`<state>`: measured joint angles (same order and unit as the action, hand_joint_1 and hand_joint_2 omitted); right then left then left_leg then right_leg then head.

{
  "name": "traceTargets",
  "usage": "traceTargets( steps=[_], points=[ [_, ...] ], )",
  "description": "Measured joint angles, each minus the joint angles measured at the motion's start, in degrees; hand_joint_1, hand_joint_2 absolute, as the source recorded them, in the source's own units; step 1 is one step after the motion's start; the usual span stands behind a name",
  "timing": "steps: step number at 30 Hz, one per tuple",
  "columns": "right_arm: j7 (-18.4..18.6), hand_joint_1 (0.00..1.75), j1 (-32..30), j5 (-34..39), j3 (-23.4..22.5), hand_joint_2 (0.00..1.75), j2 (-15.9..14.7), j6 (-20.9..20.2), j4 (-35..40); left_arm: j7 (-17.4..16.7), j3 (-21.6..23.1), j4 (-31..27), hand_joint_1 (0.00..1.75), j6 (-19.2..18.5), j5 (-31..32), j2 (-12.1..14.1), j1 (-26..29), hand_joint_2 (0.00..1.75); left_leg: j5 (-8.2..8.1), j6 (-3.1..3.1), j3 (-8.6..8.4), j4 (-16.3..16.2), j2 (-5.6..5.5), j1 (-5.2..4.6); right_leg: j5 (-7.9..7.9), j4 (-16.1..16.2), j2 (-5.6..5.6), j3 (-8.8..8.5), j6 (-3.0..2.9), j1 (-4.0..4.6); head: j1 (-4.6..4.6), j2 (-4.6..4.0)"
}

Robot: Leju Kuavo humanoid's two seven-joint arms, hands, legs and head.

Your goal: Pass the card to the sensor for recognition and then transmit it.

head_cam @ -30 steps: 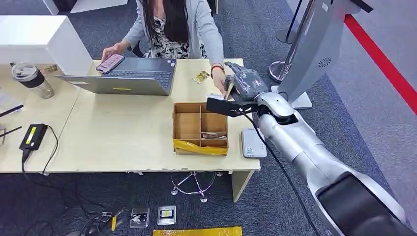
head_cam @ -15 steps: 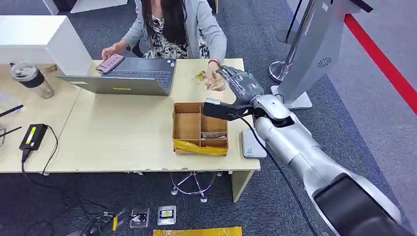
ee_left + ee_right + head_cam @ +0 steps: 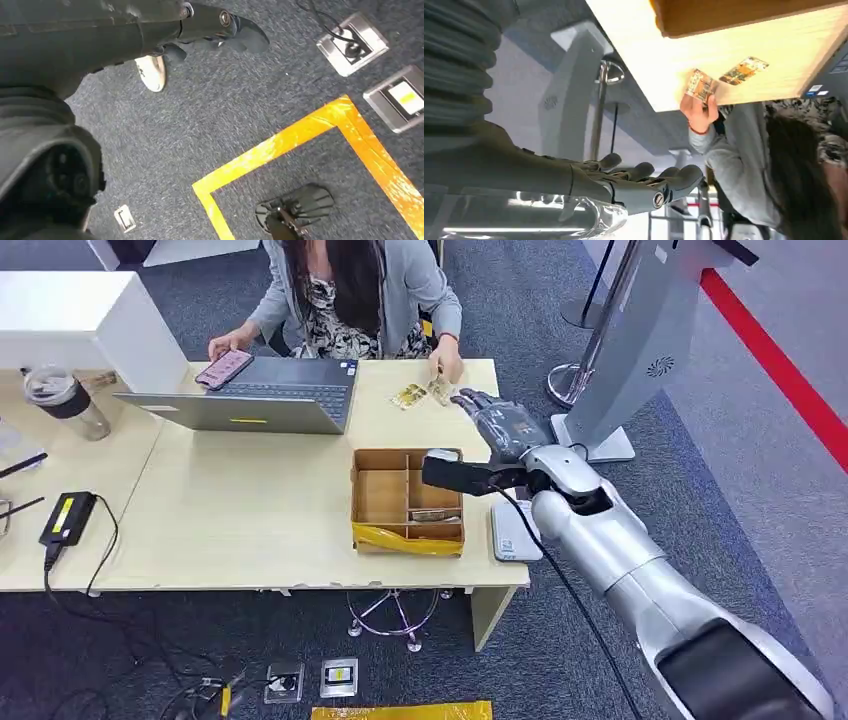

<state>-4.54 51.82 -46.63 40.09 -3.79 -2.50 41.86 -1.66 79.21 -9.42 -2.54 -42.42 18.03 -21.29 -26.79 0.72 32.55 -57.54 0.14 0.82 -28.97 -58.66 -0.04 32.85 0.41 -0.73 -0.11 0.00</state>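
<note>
Card (image 3: 440,390) print too small to read; sensor (image 3: 513,532) partly behind right arm.

This is an office. A person in a grey cardigan (image 3: 400,285) sits at the far side of a pale wooden worktop (image 3: 250,500) with an open grey laptop (image 3: 255,395). A clear drinking cup with a dark lid (image 3: 65,400) stands at the left. The floor is dark blue-grey carpet (image 3: 520,300), with metal floor sockets (image 3: 340,677) and yellow tape (image 3: 280,145) on it.
</note>
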Motion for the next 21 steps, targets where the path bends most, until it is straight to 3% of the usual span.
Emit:
traceTargets(
  steps=[4, 10, 15, 21],
  points=[
    [3.10, 0.00, -3.81, 2.55, -1.97, 1.75, -4.06, -3.69, 9.10, 0.68, 0.00, 0.00, 0.00, 0.18, -0.48, 0.61, 1.06, 0.00, 0.00, 0.00, 0.01, 0.00, 0.00, 0.00, 0.00, 0.00, 0.00, 0.00, 0.00, -0.01, 0.05, 0.00],
    [4.71, 0.00, -6.76, 3.60, -4.09, 1.75, -8.27, -5.24, 19.13, 0.77, 0.00, 0.02, 0.00, 0.79, -0.79, 0.98, 1.44, 0.00, -0.02, 0.02, -0.05, 0.00, 0.03, 0.00, 0.00, 0.01, 0.01, -0.02, 0.00, 0.00, 0.00, 0.00],
    [10.04, 0.00, -11.54, 7.22, -5.21, 1.75, -11.92, -8.71, 29.50, 1.27, 0.00, 0.02, 0.00, 1.51, -1.18, 1.31, 1.98, 0.00, -0.02, 0.02, -0.03, 0.01, 0.04, 0.00, 0.00, 0.01, 0.02, -0.02, 0.00, 0.00, 0.00, 0.00],
    [15.12, 0.00, -16.14, 8.55, -5.27, 1.75, -13.45, -7.73, 36.72, 1.29, -0.02, 0.00, 0.00, 2.30, -1.73, 1.55, 2.42, 0.00, -0.03, 0.04, -0.01, 0.02, 0.05, 0.00, -0.01, 0.01, 0.02, -0.03, -0.01, 0.00, -0.02, 0.00]
  ],
)
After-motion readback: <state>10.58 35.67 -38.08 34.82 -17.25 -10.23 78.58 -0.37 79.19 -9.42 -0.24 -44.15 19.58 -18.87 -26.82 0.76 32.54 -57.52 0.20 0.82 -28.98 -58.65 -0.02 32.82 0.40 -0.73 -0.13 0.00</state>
